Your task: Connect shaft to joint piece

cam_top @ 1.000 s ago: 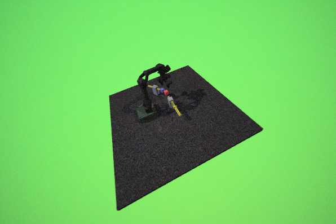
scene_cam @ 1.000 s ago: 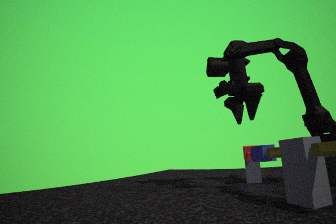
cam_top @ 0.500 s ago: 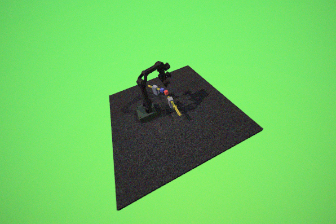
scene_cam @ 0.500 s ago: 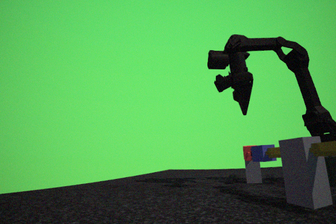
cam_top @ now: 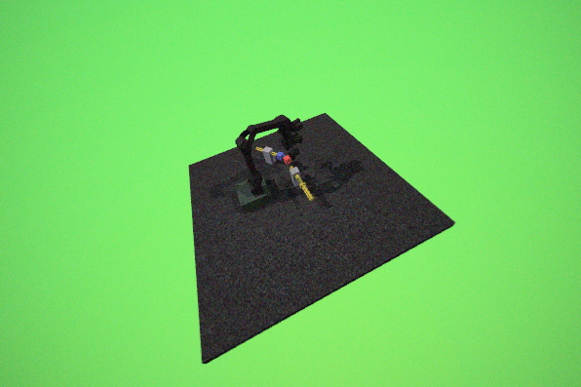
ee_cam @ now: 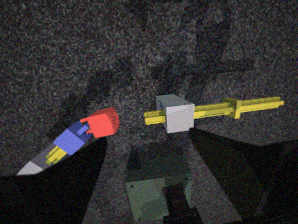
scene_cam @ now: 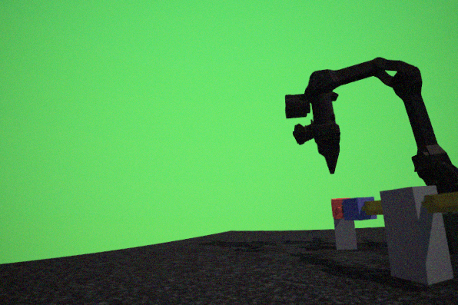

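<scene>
From where I sit at the controls, I see a dark, speckled slab (cam_top: 312,252) (scene_cam: 173,280) (ee_cam: 40,65), flat and four-cornered, its grain rough in the wrist view. Around it in the top view I get one even, bright green backdrop (cam_top: 122,48) (scene_cam: 154,95), and the exterior view shows me the same green rising behind the slab's far edge. The green dims toward the exterior view's upper corners. Dull light reaches the slab, and soft-edged shadows (cam_top: 341,176) (scene_cam: 246,246) (ee_cam: 212,35) lie across it.
</scene>
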Tool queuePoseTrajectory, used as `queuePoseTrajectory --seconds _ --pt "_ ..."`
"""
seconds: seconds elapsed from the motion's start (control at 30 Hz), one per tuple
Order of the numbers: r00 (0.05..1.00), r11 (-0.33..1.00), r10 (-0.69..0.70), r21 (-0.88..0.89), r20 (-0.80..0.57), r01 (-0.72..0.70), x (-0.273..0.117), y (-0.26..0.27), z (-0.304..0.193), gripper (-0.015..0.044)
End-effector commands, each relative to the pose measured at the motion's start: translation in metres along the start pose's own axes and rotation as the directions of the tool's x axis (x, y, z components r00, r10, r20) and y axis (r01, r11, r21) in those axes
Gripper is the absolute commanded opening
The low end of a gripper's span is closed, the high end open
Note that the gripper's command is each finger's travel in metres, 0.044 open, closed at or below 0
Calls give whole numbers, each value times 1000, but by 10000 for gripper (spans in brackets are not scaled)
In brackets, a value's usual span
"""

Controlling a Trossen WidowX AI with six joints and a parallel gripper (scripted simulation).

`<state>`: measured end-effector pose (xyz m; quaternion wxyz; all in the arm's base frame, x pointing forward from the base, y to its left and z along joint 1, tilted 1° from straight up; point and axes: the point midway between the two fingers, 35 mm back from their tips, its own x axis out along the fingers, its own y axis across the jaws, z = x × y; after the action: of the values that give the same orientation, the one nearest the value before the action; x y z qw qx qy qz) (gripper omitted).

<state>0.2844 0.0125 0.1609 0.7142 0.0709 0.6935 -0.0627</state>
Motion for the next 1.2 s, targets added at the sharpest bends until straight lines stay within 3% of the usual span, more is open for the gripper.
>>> queuePoseTrajectory --seconds 0.0,0.57,1.17 --pt "1000 997 -8 77 4 8 3 -4 0 440" --pt "999 845 -39 535 9 28 9 -3 0 440" --pt "997 471 -71 882 15 20 17 -2 0 440"
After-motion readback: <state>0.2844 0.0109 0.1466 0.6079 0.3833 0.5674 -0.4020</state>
